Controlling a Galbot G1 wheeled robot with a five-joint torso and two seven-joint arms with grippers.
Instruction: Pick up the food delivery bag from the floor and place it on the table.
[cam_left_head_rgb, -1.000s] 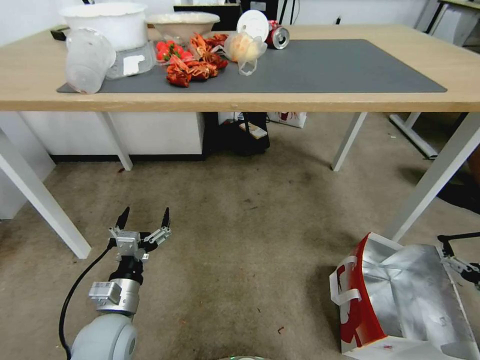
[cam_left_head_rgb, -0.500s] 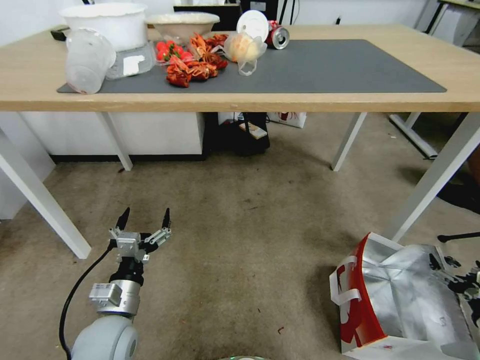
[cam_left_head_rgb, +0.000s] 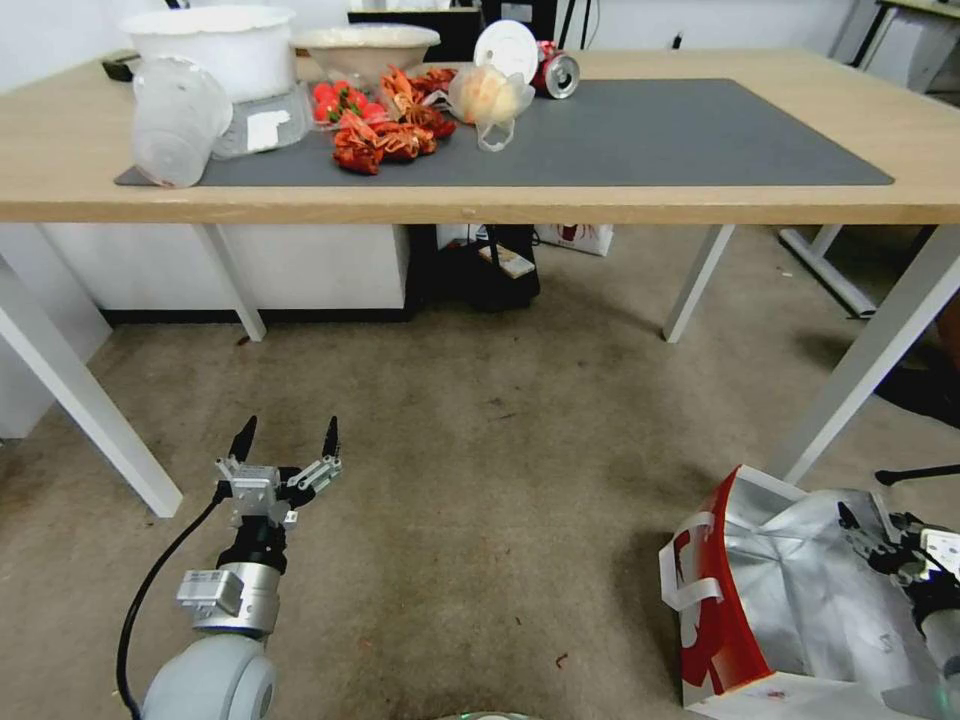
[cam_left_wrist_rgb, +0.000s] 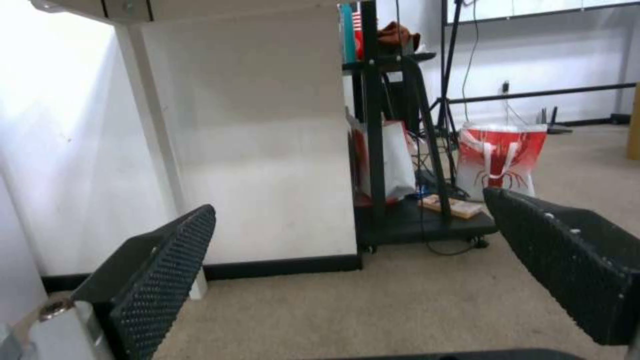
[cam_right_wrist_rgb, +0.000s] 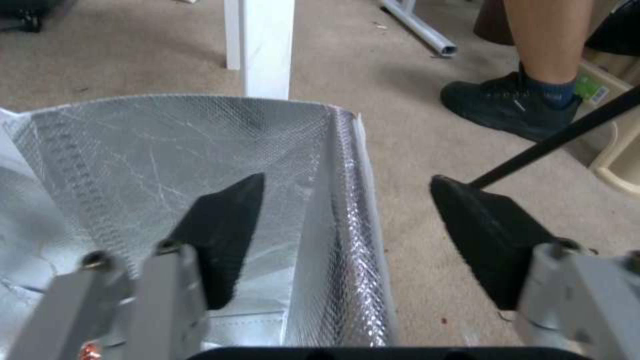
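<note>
From the head view, the food delivery bag (cam_left_head_rgb: 800, 590) stands open on the floor (cam_left_head_rgb: 480, 480) at the robot's right, beside a white leg of the bench (cam_left_head_rgb: 600, 205), its silver lining bare. On the bench's grey mat (cam_left_head_rgb: 640, 135) sit a white tub (cam_left_head_rgb: 215, 45), a tipped clear cup (cam_left_head_rgb: 175, 120) and red food (cam_left_head_rgb: 385, 135). The right gripper (cam_left_head_rgb: 875, 535) hangs over the bag's right-hand rim; the left gripper (cam_left_head_rgb: 287, 440) hovers low, jaws wide. In the left wrist view, the left gripper (cam_left_wrist_rgb: 347, 250) faces a white panel. In the right wrist view, the right gripper (cam_right_wrist_rgb: 347, 225) straddles the bag's (cam_right_wrist_rgb: 167, 165) foil wall, jaws closing, one finger (cam_right_wrist_rgb: 223, 235) inside.
</note>
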